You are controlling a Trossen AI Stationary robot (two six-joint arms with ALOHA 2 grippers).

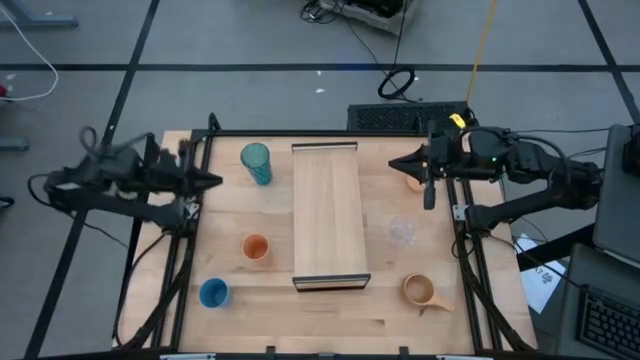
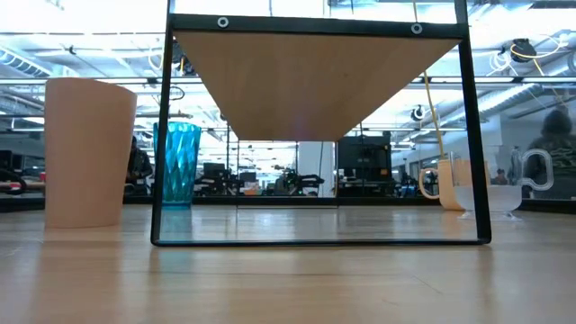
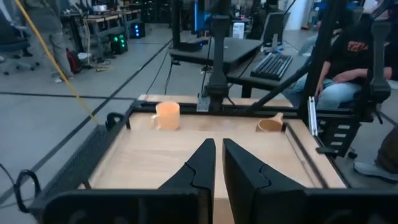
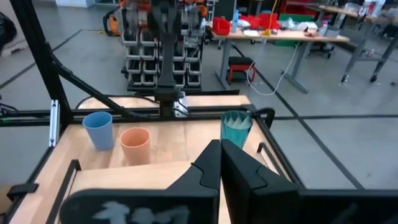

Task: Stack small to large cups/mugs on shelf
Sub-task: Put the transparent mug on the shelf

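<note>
High view has the shelf [image 1: 328,215] sitting dead center on the table [image 1: 250,310], a long light-wood plank with its long axis running from the near edge straight toward the far edge, dark end edges at both short ends. Nothing is on it, and all 6 cups are standing upright around it. Nearest on the left side is the blue cup [image 1: 213,293], then the small orange cup [image 1: 256,247] just beside the shelf's left edge, and farthest back the tall teal tumbler [image 1: 256,162] near the far left corner of the plank. On the right side the tan handled mug [image 1: 419,291] is nearest, handle pointing toward the near right corner, then the clear glass cup [image 1: 402,232], pretty hard to make out, and the orange handled mug [image 1: 414,181] is mostly hidden under the right arm. Left gripper [image 1: 216,180] hangs over the table's left edge pointing inward, fingers [image 3: 202,165] nearly together with just a thin slit, holding nothing. Right gripper [image 1: 394,162] hangs at the far right side pointing inward, fingers [image 4: 208,165] pressed together, empty too.
</note>
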